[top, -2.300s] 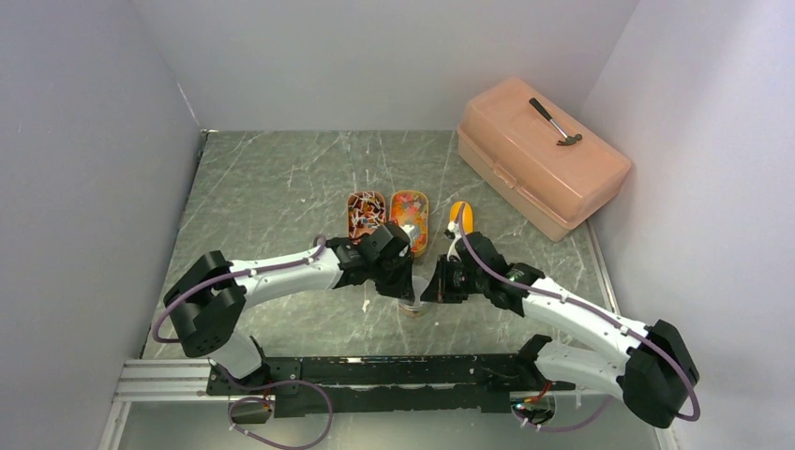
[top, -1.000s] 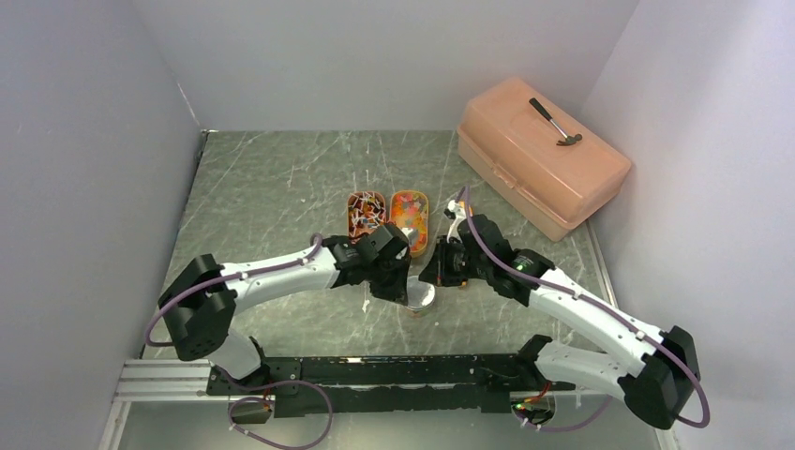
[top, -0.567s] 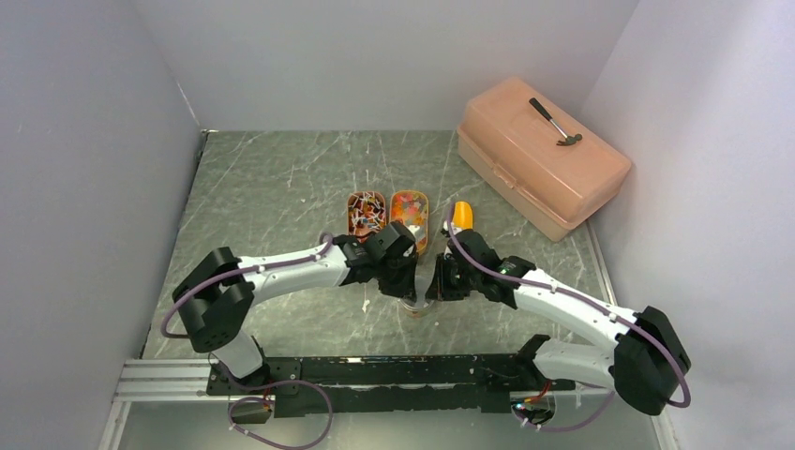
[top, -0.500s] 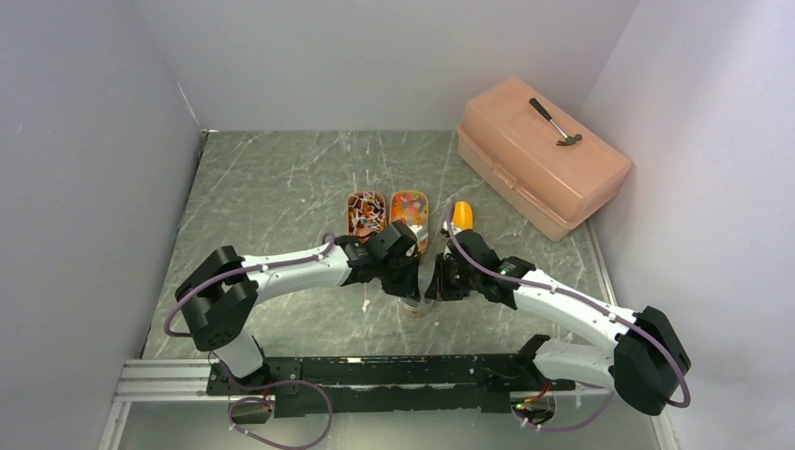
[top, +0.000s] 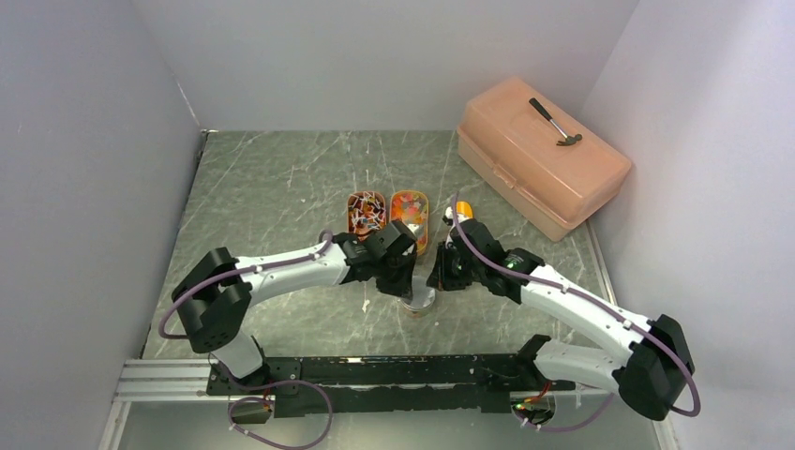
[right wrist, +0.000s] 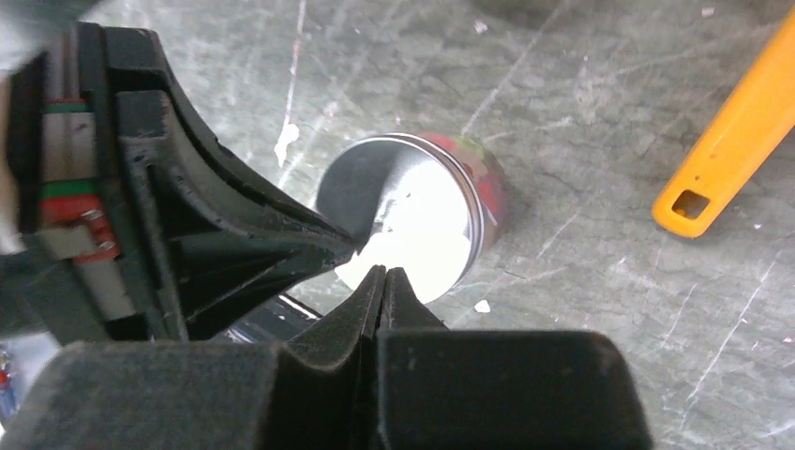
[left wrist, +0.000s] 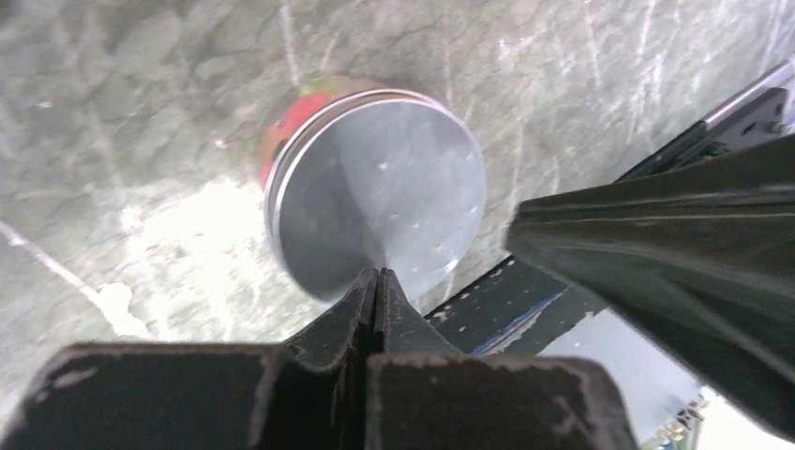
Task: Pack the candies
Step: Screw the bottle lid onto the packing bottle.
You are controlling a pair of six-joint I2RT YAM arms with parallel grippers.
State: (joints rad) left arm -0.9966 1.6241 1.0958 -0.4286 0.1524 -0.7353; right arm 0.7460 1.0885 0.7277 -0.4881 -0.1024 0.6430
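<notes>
**Both jaws shut and empty over the lidded jar**

All positions are being given relative to the jar [top: 419, 300]. It is standing upright on the table [top: 272, 178] with a round silvery lid [left wrist: 375, 187] sitting on top.

- left jaws: sitting fully closed, pads pressed together, gripping nothing. The tips are pointing at the lid's edge, with the left arm [top: 291, 267] reaching in from the jar's left.
- right jaws: also sitting fully closed and empty. The tips are hanging over the lid's edge, with the right arm [top: 562, 295] reaching in from the jar's right.
- The two sets of tips are sitting close together above the jar. I can't tell whether either is touching the lid.

The candies are sitting in two places:
- Red and green pieces [right wrist: 481, 173] are showing through the jar's clear wall, just under the lid.
- The rest are lying loose in two small trays [top: 351, 208] side by side just beyond the jar.
  - The twist-wrapped candies [top: 367, 212], red, blue and white, are filling the tray beyond-left.
  - The gummy candies [top: 410, 214], mostly orange with some yellow and pink, are filling the tray straight beyond.
  - Both kinds are too small to count.

The orange scoop [right wrist: 727, 141] is lying flat on the table beyond-right of the jar, not touching it. The pink toolbox [top: 525, 169] is sitting well apart, further beyond-right, with a hammer [top: 556, 122] lying on its top.
</notes>
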